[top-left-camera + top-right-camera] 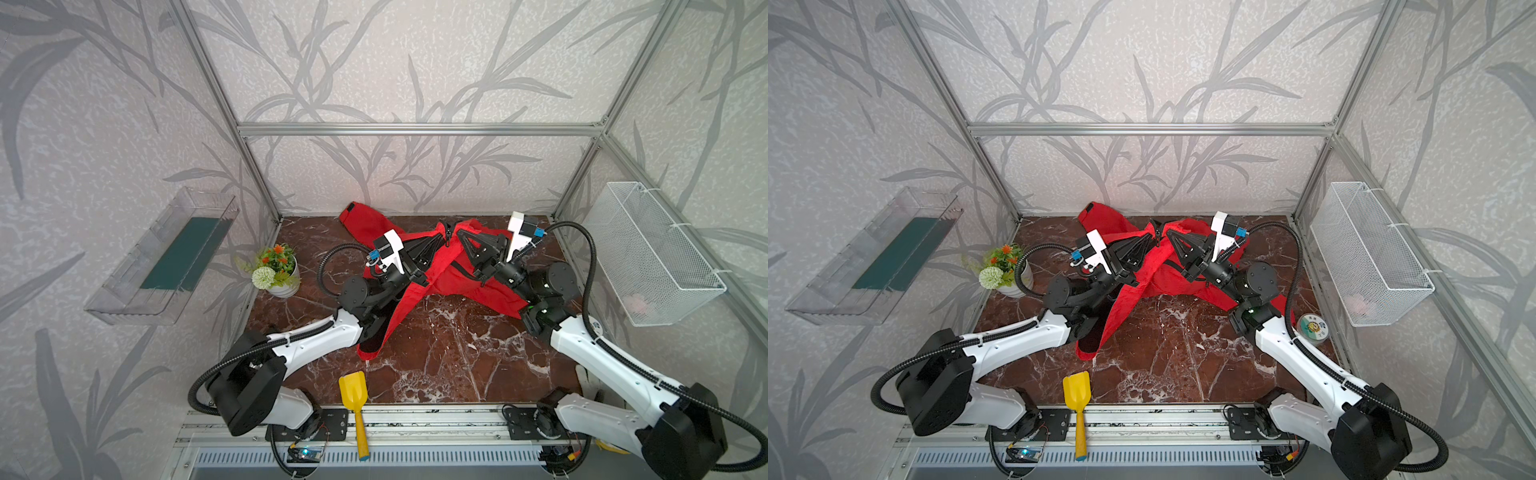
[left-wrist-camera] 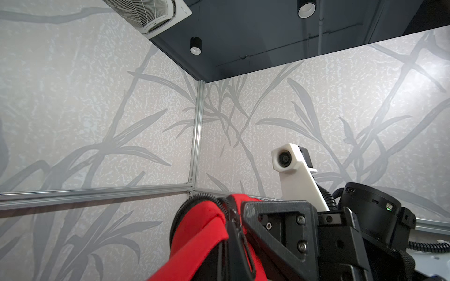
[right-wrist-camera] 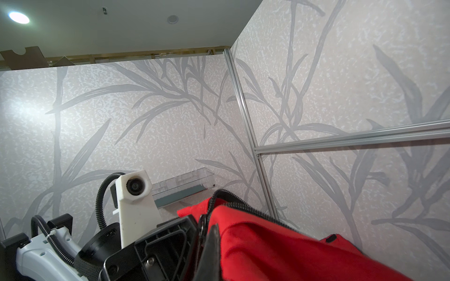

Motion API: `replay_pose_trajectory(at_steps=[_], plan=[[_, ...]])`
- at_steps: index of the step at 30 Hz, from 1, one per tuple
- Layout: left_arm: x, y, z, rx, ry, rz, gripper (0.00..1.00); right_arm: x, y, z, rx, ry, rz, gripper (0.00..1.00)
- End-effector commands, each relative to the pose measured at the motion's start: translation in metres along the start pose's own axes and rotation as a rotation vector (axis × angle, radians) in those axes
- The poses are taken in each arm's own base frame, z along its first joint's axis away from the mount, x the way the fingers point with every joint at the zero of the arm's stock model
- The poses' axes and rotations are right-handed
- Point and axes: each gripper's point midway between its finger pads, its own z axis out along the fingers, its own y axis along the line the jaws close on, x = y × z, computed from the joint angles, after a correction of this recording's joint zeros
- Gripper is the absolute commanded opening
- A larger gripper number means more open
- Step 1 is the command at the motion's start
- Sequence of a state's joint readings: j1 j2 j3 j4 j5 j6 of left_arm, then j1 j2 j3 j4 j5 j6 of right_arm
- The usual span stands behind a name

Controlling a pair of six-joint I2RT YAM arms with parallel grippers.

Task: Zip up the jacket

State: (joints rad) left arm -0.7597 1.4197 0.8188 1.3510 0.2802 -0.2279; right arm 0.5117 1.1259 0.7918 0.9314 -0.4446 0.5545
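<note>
The red jacket [image 1: 415, 291] [image 1: 1129, 299] lies crumpled at the back of the marble table, one sleeve reaching toward the back wall. Its middle is lifted into a peak where the black zipper [image 1: 448, 237] [image 1: 1158, 236] runs. My left gripper [image 1: 437, 240] [image 1: 1149, 237] is shut on the jacket on the left side of the zipper. My right gripper [image 1: 460, 234] [image 1: 1169, 235] is shut on it on the right side, tip to tip with the left. In the left wrist view the zipper pull [image 2: 235, 228] hangs over red cloth. In the right wrist view zipper teeth [image 3: 243, 202] edge the fabric.
A white pot of flowers [image 1: 276, 272] stands at the table's left edge. A yellow toy shovel [image 1: 353, 399] lies over the front rail. A roll of tape [image 1: 1313, 328] sits by the right arm. A wire basket [image 1: 652, 249] and a clear shelf [image 1: 166, 257] hang on the side walls.
</note>
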Motion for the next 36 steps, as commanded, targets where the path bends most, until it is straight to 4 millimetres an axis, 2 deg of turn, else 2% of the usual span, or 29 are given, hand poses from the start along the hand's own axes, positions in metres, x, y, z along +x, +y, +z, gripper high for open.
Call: replay_pose_trajectory(at_steps=[1,9,16,19,23,29,32,36], plan=[[-0.011,-0.007,-0.004,0.02,-0.031,0.027,0.0,-0.068,0.023,0.001,-0.044,-0.236,-0.09,0.0],[0.006,-0.005,-0.009,0.004,0.053,0.073,0.0,-0.086,0.022,0.003,-0.023,-0.294,-0.087,0.0],[0.026,0.003,-0.015,-0.034,0.119,0.084,0.0,-0.089,0.016,0.007,-0.012,-0.324,-0.062,0.0],[0.034,0.012,-0.016,-0.08,0.156,0.098,0.0,-0.091,0.013,0.007,0.005,-0.334,-0.064,0.0],[0.032,0.025,-0.018,-0.15,0.171,0.192,0.0,-0.091,0.01,-0.001,0.039,-0.344,-0.062,0.0],[0.015,0.026,-0.019,-0.16,0.103,0.231,0.0,-0.076,-0.008,-0.018,0.13,-0.355,-0.006,0.0],[0.02,0.028,-0.018,-0.155,0.128,0.221,0.0,-0.074,-0.015,-0.027,0.167,-0.378,0.012,0.0],[0.032,0.027,-0.019,-0.137,0.15,0.198,0.0,-0.074,-0.018,-0.026,0.179,-0.391,0.017,0.0]])
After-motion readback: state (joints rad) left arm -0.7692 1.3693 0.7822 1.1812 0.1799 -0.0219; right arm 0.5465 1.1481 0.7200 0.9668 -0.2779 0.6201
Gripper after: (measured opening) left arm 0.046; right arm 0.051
